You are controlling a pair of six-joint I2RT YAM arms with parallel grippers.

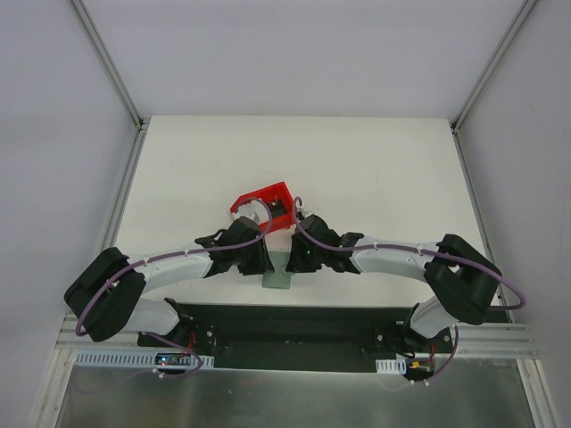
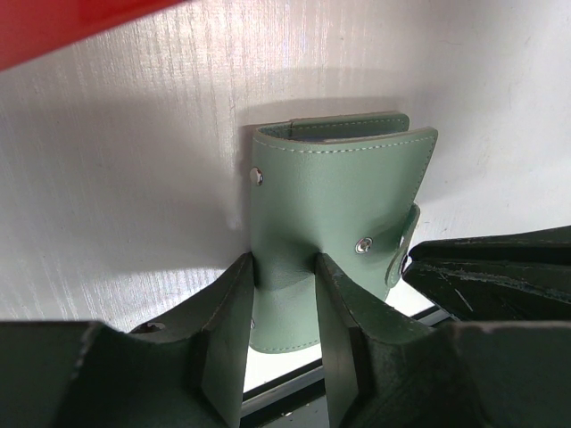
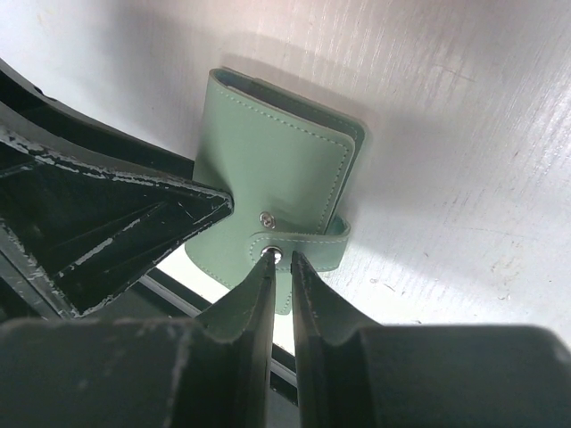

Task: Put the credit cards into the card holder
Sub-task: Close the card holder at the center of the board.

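Both arms meet at the middle of the table (image 1: 357, 169), close to its near edge; the wallet (image 2: 330, 187) sits between the two grippers, just on the near side of the red bin (image 1: 265, 198) and apart from it.

Left gripper (image 2: 284, 267) - one finger at the wallet's left edge, the other over the middle of its cover, the green cover filling the gap between them, so it is not clamped on the wallet across its width; the cover bows outward above the fingers.

Right gripper (image 3: 280, 263) - fingers nearly pressed together, pinching the small strap (image 3: 312, 242) that wraps round the wallet's edge, right at the strap's metal snap (image 3: 271, 256); a second snap stud shows on the cover just above it.

Wallet is folded, grey-green outside, stitched edge; far end points away from the arm bases, near end stops a little short of the dark strip at the table's edge; a shadow lies under the far end; cannot tell whether it rests flat or is held a little off the surface.

The grippers come in from opposite sides, tips near each other, left on the cover and right on the strap; the right gripper's dark body shows just beside the wallet in the left wrist view, and the left one's likewise in the right wrist view.
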